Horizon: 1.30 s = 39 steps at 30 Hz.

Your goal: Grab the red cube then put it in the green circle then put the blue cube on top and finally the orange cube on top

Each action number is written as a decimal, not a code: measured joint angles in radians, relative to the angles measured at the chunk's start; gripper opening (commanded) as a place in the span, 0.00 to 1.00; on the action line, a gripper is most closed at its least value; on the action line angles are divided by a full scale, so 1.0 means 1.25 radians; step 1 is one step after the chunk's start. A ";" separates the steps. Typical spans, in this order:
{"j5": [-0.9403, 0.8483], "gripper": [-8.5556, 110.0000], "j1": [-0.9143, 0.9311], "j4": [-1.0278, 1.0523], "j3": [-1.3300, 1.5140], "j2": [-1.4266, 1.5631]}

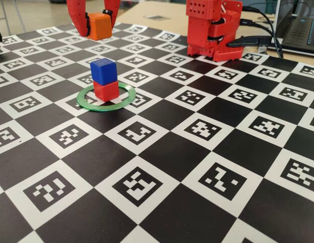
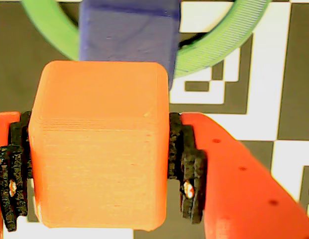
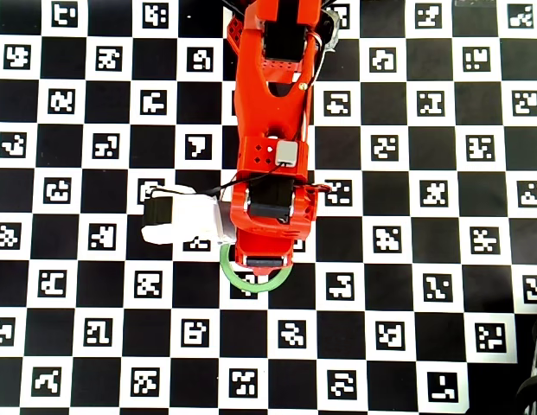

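In the fixed view the red cube [image 1: 106,90] sits inside the green circle [image 1: 87,103], and the blue cube [image 1: 103,70] rests on top of it. My gripper [image 1: 97,24] hangs in the air behind and above that stack, shut on the orange cube [image 1: 100,29]. The wrist view shows the orange cube [image 2: 101,149] pinched between the black pads [image 2: 186,169], with the blue cube [image 2: 129,30] and the green circle [image 2: 219,46] below it. There the red cube is hidden under the blue one. From overhead the arm covers all cubes; only an arc of the green circle [image 3: 251,284] shows.
The arm's red base [image 1: 212,28] stands at the back right of the checkered marker board [image 1: 162,152]. Cables and a laptop [image 1: 301,30] lie beyond the board's far right edge. A white camera mount [image 3: 186,220] juts left off the wrist.
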 measured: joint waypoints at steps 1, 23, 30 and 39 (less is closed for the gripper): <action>0.002 0.09 0.000 -0.005 0.005 0.000; 0.016 0.09 0.006 -0.091 0.086 -0.018; 0.004 0.09 0.018 -0.091 0.107 -0.018; 0.006 0.09 0.020 -0.091 0.115 -0.018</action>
